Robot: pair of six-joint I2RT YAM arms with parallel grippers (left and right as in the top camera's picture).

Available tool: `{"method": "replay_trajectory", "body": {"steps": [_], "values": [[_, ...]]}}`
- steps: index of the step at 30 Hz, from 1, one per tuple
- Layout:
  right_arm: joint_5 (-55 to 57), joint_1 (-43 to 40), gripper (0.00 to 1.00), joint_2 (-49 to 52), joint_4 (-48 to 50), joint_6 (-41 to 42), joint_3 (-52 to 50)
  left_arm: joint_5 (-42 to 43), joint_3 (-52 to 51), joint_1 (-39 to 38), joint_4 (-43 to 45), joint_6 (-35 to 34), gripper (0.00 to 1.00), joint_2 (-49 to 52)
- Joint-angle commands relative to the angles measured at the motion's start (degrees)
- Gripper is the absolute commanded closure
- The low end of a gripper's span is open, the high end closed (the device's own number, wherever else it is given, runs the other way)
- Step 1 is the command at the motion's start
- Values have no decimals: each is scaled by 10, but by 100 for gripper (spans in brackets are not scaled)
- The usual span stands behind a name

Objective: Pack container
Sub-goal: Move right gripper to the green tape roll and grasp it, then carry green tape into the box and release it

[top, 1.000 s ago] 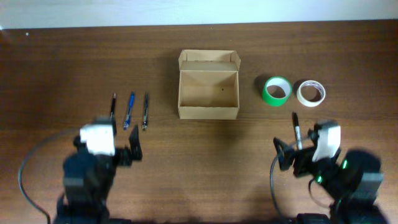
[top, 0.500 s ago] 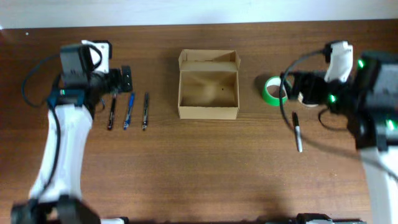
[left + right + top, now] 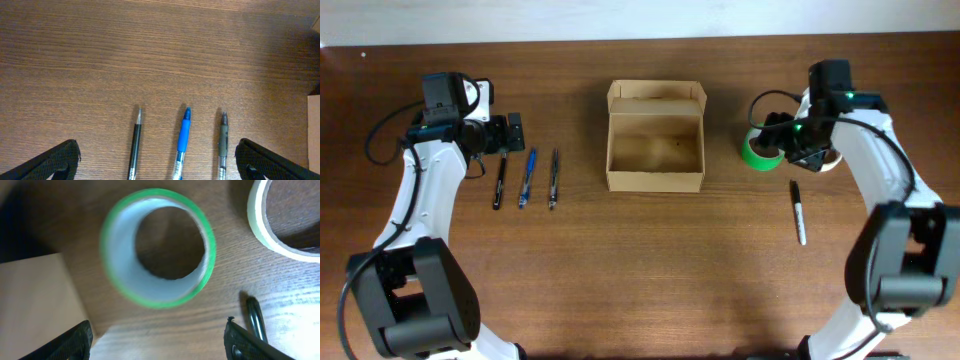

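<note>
The container (image 3: 655, 137), a tan cardboard box, stands open and empty at the table's middle back, its flap lid raised at the far side. Its corner shows in the right wrist view (image 3: 35, 305). My right gripper (image 3: 773, 135) is open and empty, hovering over a green tape roll (image 3: 758, 152) (image 3: 157, 247) just right of the box. A white tape roll (image 3: 287, 220) lies beside it. My left gripper (image 3: 513, 131) is open and empty above the tips of a black pen (image 3: 134, 150), a blue pen (image 3: 182, 142) and a grey pen (image 3: 223, 145).
A black marker (image 3: 798, 212) lies on the wood in front of the tape rolls; its tip shows in the right wrist view (image 3: 255, 320). The three pens (image 3: 527, 178) lie side by side left of the box.
Both arms have reached out from the table's front edge to the back. The left one now hovers over the pens, the right over the green tape. No object has moved.
</note>
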Motion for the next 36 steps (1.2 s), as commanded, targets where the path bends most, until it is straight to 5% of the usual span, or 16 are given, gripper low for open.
{"method": "replay_trajectory", "body": {"steps": [1, 8, 16, 26, 32, 36], "values": [[37, -14, 18, 23, 10, 27, 15, -8, 14, 2, 1, 11, 1, 8], [42, -38, 19, 41, 25, 30, 15, -8, 14, 2, 1, 11, 1, 8], [44, -40, 36, 61, 42, 46, 15, -8, 14, 2, 1, 11, 1, 8], [38, -40, 43, 121, 50, 61, 15, -8, 14, 2, 1, 11, 1, 8], [18, -40, 96, 129, 48, 57, 21, -8, 14, 2, 1, 11, 1, 8], [-23, -40, 96, 127, 20, 44, 47, -8, 14, 2, 1, 11, 1, 8]]}}
